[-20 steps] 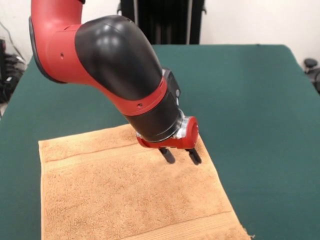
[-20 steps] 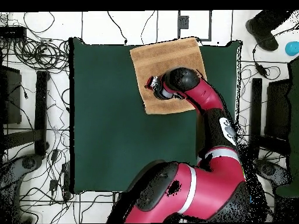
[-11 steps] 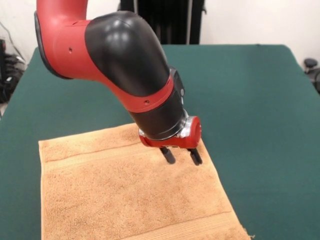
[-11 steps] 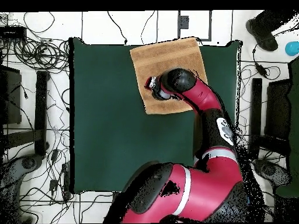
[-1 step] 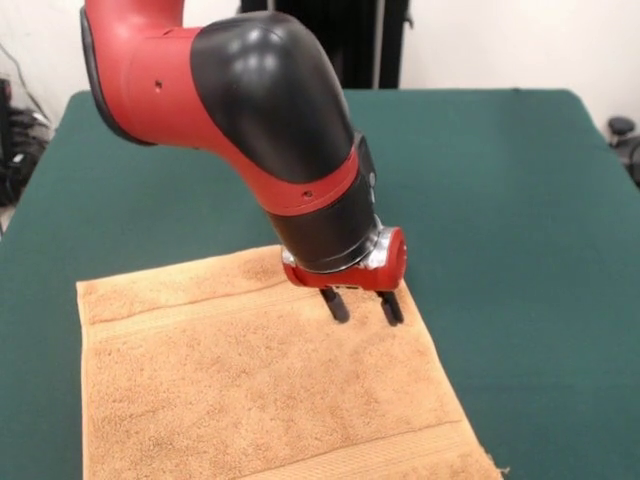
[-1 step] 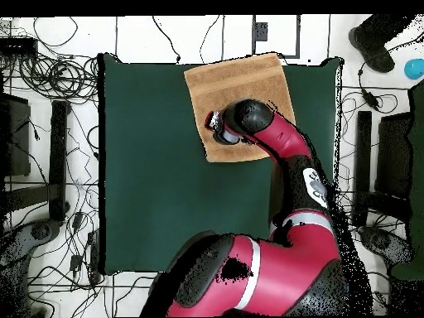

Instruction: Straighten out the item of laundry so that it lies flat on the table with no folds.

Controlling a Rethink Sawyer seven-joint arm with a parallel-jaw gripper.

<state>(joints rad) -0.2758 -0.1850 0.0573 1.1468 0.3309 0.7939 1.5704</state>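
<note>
The item of laundry, a tan-orange towel (image 5: 250, 390), lies spread out on the green table (image 5: 500, 200) at the near left of the front view, with a woven band along its far and near edges. No fold shows in it. My gripper (image 5: 362, 308) is open with nothing between its fingers, and its tips point down at the towel's right edge near the far right corner. I cannot tell whether the tips touch the cloth. In the overhead view the towel (image 6: 240, 91) sits at the top edge of the table (image 6: 149, 166), with the gripper (image 6: 214, 122) over its left side.
My bulky red and black arm (image 5: 250, 130) hangs over the towel's far side and hides part of it. A black stand (image 5: 320, 40) is behind the table. Cables (image 6: 50, 74) litter the floor around the table, with dark equipment (image 6: 58, 149) beside it.
The gripper has barely moved in the front view, but the arm above it has shifted to the right. The towel has not moved.
</note>
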